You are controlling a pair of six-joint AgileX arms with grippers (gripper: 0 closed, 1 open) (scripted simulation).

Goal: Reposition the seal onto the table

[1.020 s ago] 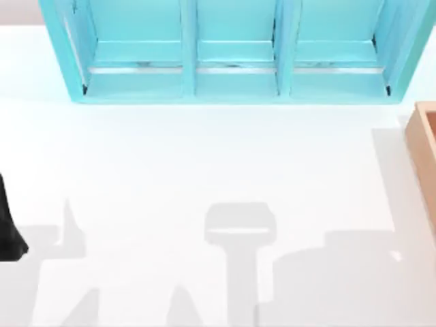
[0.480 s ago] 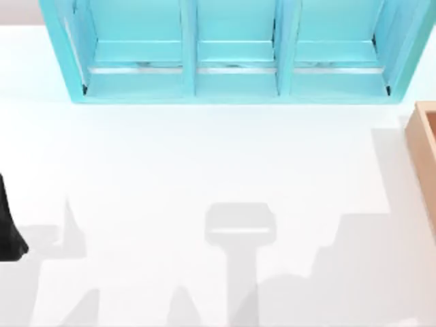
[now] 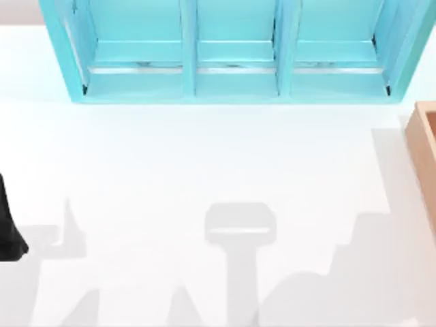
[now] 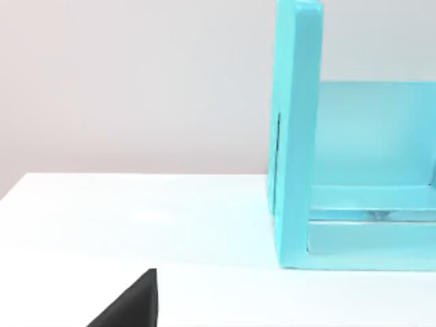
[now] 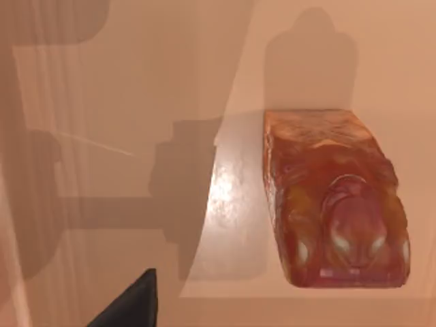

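**Seal waits in the box, under our right arm**

The seal (image 5: pixel 335 204) lies on the tan wooden box (image 3: pixel 424 146) floor, lower right in our right wrist view, long axis running up-frame. Our right arm is nearer (whether its jaws are apart, we cannot tell). The counter (image 3: pixel 204 157) awaits.

A turquoise shelf unit with three open compartments (image 3: pixel 235 51) is seen along the upper edge of the top view, spanning from upper left to upper right. Its three bays are divided by upright turquoise panels, and a pale ledge is seen across each bay. In the left wrist view, one end panel of the shelf unit (image 4: pixel 297 129) is seen standing upright. A tan wooden box (image 3: pixel 424 146) is cut off by the right edge of the top view, just below the shelf unit's right corner.
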